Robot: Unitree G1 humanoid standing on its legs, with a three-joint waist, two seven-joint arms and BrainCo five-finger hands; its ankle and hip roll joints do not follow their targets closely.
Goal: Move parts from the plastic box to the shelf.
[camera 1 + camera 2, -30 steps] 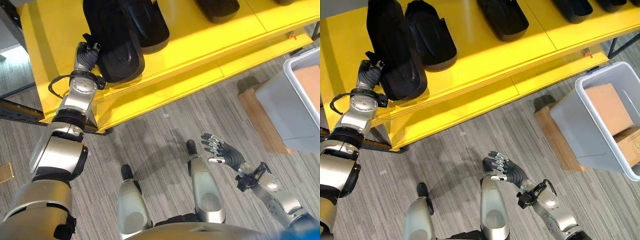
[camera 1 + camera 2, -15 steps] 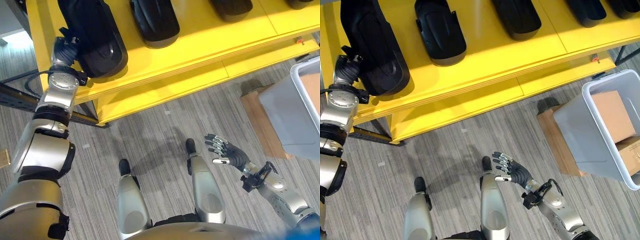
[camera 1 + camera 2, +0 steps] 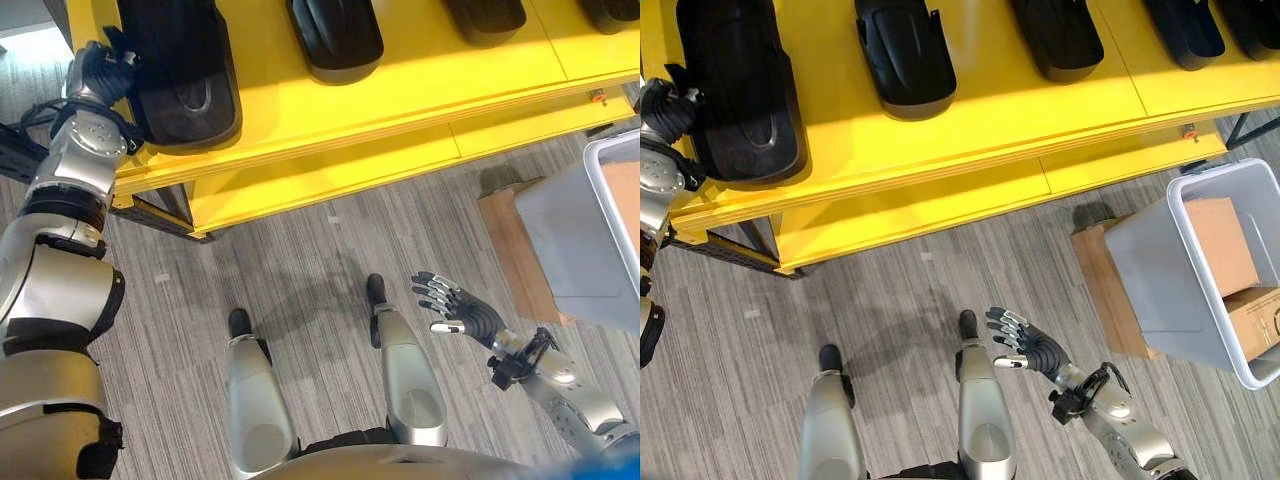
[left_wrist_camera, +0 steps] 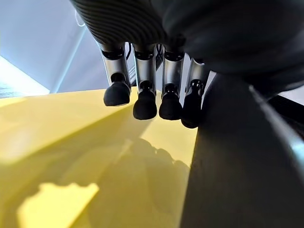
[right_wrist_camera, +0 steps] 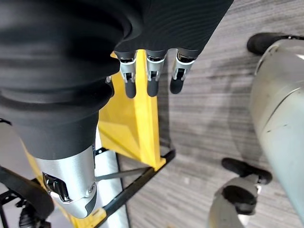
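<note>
**Left hand at part on shelf, right hand free**

Right hand (image 3: 1032, 350) low over the floor (image 3: 900, 290), fingers spread, holding nothing. Plastic box (image 3: 1160, 270) at right on the floor, cardboard boxes (image 3: 1225, 240) inside. Farther: yellow shelf (image 3: 980, 110) carrying black parts. Left hand (image 3: 100, 70) against the leftmost part (image 3: 180, 70); fingers closed on its edge, gripping it.
</note>
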